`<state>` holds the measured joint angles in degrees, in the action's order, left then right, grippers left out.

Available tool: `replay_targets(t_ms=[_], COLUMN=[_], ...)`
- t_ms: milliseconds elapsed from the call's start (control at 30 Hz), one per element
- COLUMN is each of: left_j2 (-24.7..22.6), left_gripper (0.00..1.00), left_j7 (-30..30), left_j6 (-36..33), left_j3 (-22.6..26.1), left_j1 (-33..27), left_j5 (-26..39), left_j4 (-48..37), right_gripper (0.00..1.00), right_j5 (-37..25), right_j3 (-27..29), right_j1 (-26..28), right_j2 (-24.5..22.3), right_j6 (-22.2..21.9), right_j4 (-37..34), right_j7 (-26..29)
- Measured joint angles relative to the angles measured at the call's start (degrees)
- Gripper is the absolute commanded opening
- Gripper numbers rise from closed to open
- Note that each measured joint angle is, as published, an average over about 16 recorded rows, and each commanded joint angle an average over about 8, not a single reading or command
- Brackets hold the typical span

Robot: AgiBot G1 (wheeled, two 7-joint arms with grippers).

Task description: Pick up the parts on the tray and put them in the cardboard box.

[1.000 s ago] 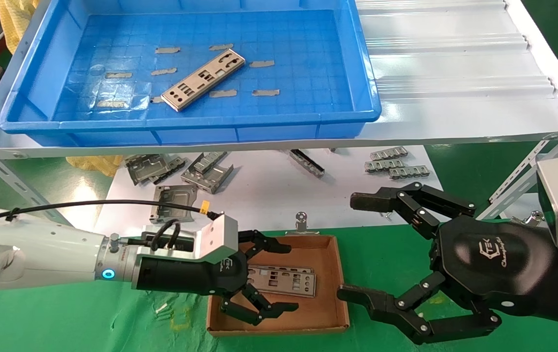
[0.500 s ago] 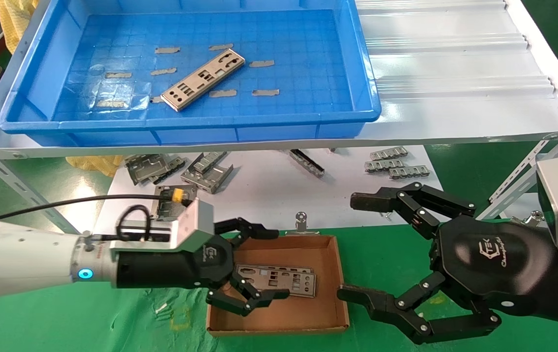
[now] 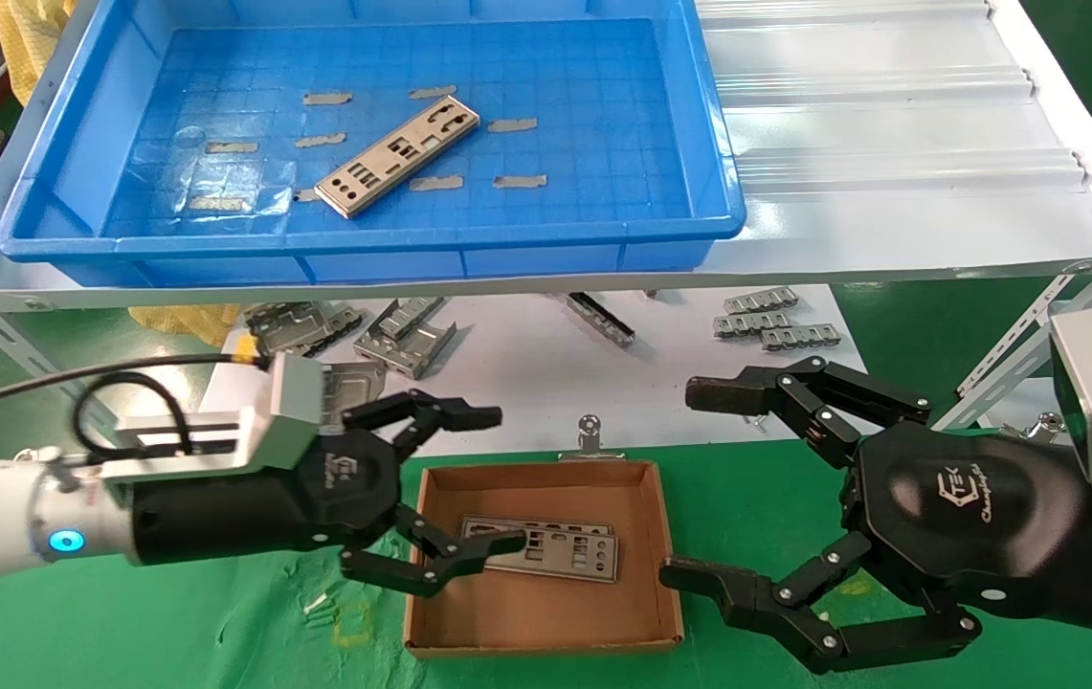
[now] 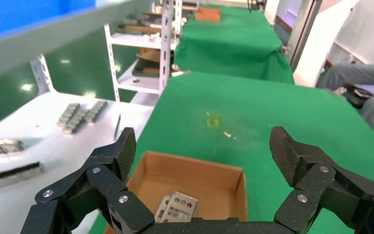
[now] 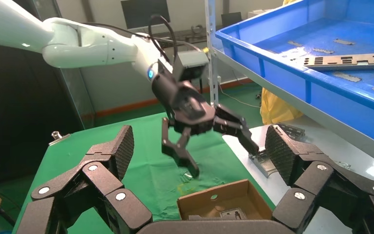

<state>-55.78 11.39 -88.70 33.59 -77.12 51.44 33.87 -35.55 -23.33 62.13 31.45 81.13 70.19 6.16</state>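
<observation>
One silver metal plate [image 3: 399, 155] lies slanted on the floor of the blue tray [image 3: 727, 206] on the shelf. Two plates [image 3: 546, 551] lie stacked in the brown cardboard box [image 3: 665, 565] on the green cloth; they also show in the left wrist view [image 4: 175, 207]. My left gripper [image 3: 491, 478] is open and empty, raised above the box's left edge. My right gripper [image 3: 679, 484] is open and empty, just right of the box. The right wrist view shows the box [image 5: 222, 200] and the tray's plate [image 5: 350, 60].
Bent grey brackets [image 3: 354, 335] and small metal parts [image 3: 775, 321] lie on the white sheet under the shelf. Grey tape strips [image 3: 517, 124] dot the tray floor. The metal shelf frame [image 3: 890, 258] runs across in front of the tray. A clip [image 3: 590, 433] sits behind the box.
My left gripper has drawn back left and risen away from the box, open and empty. The plates stay in the box. The right arm has not moved.
</observation>
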Motion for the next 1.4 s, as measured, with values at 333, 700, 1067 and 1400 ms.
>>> replay_targets(t_ms=[333, 700, 1067, 1400], left_j2=[6.22, 13.09, 19.38, 21.52], left_gripper=[1.0, 1.0, 1.0, 1.0], left_j7=[-6.64, -13.97, -20.57, -22.59], left_j6=[0.9, 1.9, 2.77, 3.08], left_j3=[-5.27, -11.08, -16.42, -18.25], left_j1=[4.66, 9.81, 14.53, 16.15], left_j5=[-2.87, -6.04, -8.96, -10.03], left_j4=[11.9, 25.04, 37.12, 41.19], right_gripper=[1.0, 1.0, 1.0, 1.0], right_j5=[0.0, 0.0, 0.0, 0.01], right_j3=[0.0, 0.0, 0.0, 0.01], right_j1=[0.0, 0.0, 0.0, -0.01], right_j2=[0.0, 0.0, 0.0, -0.01], right_j6=[0.0, 0.0, -0.01, -0.02], right_j4=[0.0, 0.0, 0.0, -0.01], right_j7=[0.0, 0.0, 0.0, 0.0])
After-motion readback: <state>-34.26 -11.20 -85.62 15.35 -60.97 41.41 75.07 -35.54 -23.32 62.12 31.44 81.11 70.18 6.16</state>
